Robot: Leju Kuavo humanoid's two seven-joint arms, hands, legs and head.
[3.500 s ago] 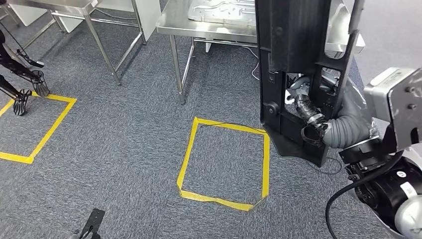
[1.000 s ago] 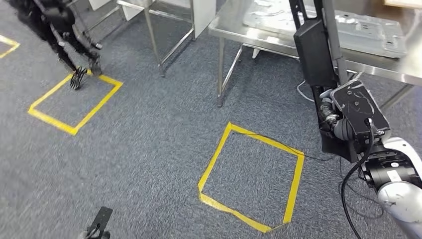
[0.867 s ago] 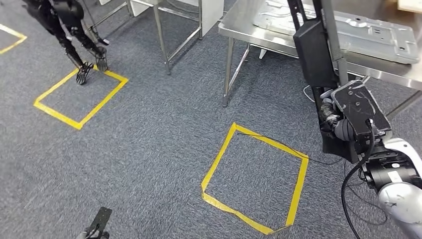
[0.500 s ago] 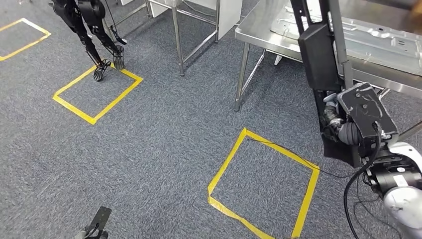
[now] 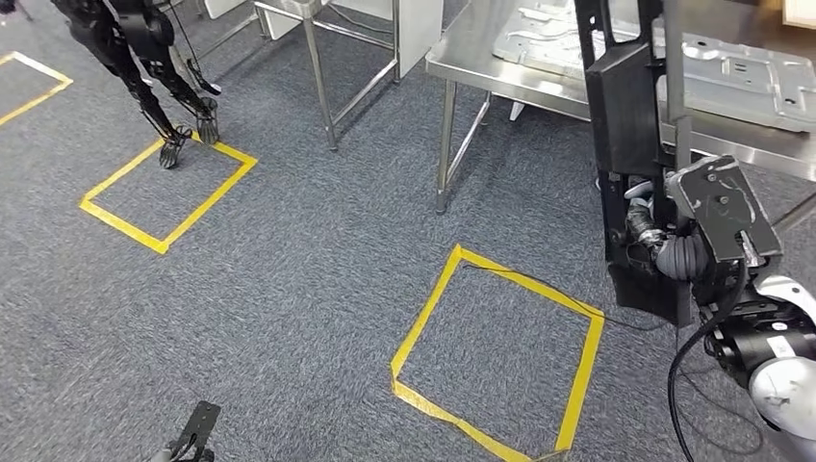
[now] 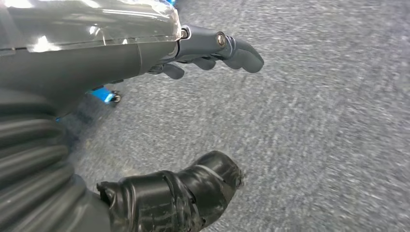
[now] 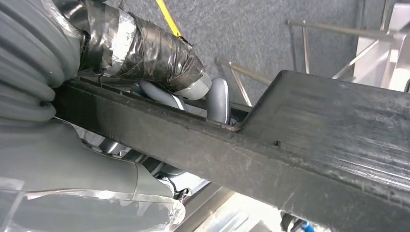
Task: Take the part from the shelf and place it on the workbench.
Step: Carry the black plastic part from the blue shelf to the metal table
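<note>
My right hand grips a long black plastic part and carries it upright at the right of the head view. The right wrist view shows the hand with its taped thumb and grey fingers wrapped around the part. The steel workbench stands just behind the part, with grey metal panels lying on it. My left hand hangs over the carpet, fingers apart and holding nothing; a black plate on the arm shows at the bottom edge of the head view.
A yellow taped square marks the carpet in front of the workbench. A second yellow square lies to the left, with another black legged robot standing at its far corner. A second steel table stands behind.
The whole picture has shifted from frame to frame, so the camera has moved. The workbench and the floor squares have changed place in view. My right hand has kept its grip on the black part throughout.
</note>
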